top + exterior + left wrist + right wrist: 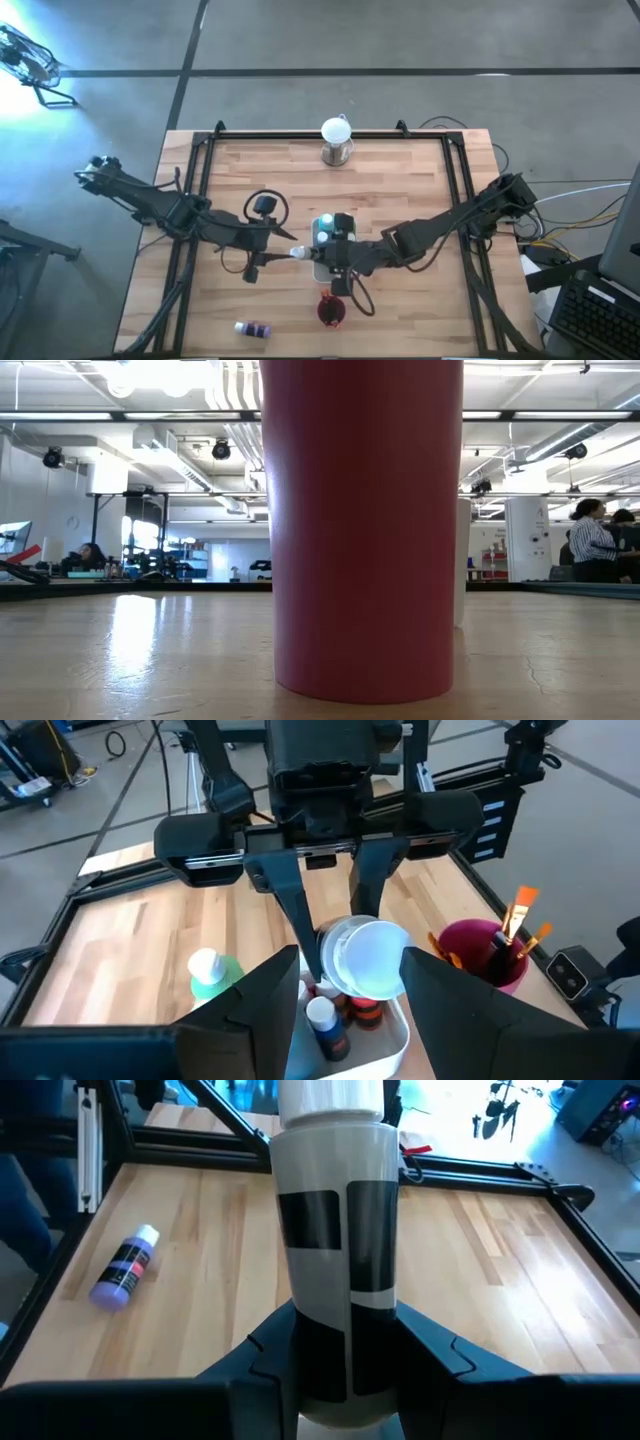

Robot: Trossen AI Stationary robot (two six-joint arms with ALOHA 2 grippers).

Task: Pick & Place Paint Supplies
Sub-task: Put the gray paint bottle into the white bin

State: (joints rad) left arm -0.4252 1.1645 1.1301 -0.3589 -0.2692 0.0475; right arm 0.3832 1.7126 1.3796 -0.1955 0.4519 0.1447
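My right gripper is shut on a white paint bottle with a black label, held over the white tray. Its cap end points at my left gripper, whose open fingers stand on either side of that end. The tray holds green, blue and red bottles. Orange-tipped brushes stand in the dark red cup. A purple bottle lies on its side on the table. My right gripper pinches the bottle's lower body, near its base, between its two fingers. The fingers slant down from the table's right, and the bottle runs on past them with its cap foremost. It is lifted clear above the tray. My left gripper: I cannot tell whether its fingers touch the cap end.
A white globe on a metal base stands at the table's far edge. The dark red cup is near the front edge, just in front of the tray. The purple bottle lies at the front left. Black frame rails run along the table's sides.
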